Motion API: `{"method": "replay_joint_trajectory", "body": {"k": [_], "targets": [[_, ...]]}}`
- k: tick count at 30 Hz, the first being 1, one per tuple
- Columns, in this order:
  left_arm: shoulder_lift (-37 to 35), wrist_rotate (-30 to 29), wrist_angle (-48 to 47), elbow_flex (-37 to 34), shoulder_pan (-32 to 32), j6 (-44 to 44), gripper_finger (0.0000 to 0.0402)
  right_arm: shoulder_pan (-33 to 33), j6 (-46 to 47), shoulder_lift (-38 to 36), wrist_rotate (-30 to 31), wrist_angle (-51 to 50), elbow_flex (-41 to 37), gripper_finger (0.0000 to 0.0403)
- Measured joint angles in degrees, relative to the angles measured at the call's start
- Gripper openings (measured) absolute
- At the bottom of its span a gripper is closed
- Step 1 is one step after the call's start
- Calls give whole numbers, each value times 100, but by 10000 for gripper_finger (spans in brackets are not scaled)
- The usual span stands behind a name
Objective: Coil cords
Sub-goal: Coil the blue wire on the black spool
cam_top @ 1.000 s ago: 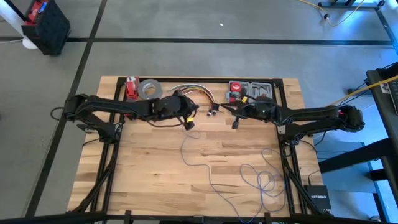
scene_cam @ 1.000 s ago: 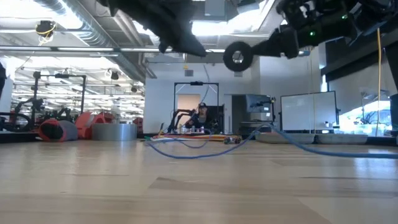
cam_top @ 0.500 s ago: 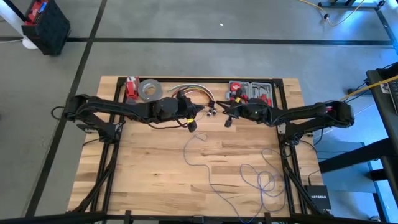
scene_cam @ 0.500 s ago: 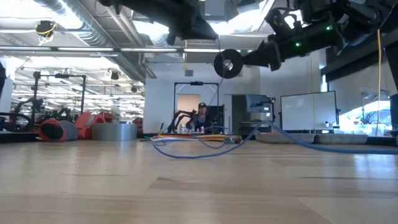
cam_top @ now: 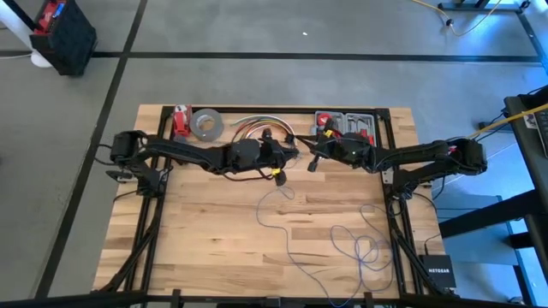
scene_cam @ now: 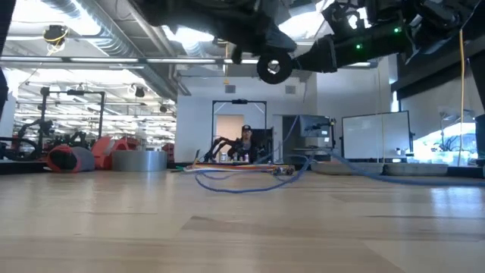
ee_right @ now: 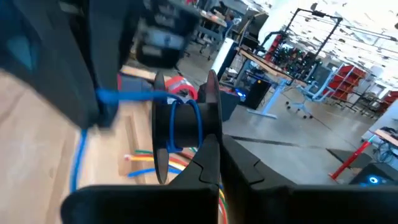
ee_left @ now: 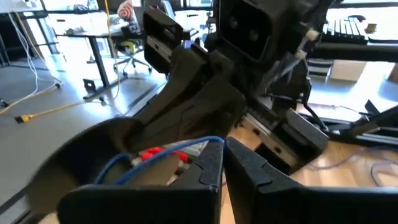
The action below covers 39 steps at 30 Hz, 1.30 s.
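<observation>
Blue cord (ee_right: 186,115) wraps the spool (ee_right: 180,127) my right gripper (cam_top: 312,159) clamps; beside the spool, my left gripper (cam_top: 289,155) pinches the cord.

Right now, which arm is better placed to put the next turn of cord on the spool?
Probably the left. Its end effector is shut on the blue cord right beside the spool, which the right end effector holds; the right is busy carrying it. The rest of the cord lies loose on the table.
</observation>
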Motion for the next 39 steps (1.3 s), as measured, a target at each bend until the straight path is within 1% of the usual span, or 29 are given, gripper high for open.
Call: {"method": "replay_joint_trajectory", "body": {"k": [4,9,11,16,20,24,29,33,35,39], "targets": [[392,-46,-70,269,6,193,3,6,167,-2,-73,87,-4,3],[579,-158,-46,310,95,406,6,4,240,-245,-49,96,-20,3],[584,-149,-69,319,147,373,10,4,332,-421,-59,98,-20,3],[625,-65,-526,295,213,298,12,4,369,-957,-140,217,13,3],[598,-93,-629,315,304,347,6,4,366,-1386,-224,2,9,3],[590,-112,-698,321,355,298,7,4,346,-1830,-222,-476,-2,3],[638,-110,-896,284,332,294,20,0,350,-2182,-218,-635,28,3],[600,-131,-747,297,338,239,34,0,349,-2157,-279,-805,11,3],[601,-133,-760,297,340,232,43,0,348,-2153,-300,-733,17,3],[618,-133,-772,291,341,135,66,0,348,-2142,-298,-781,15,3]]}}
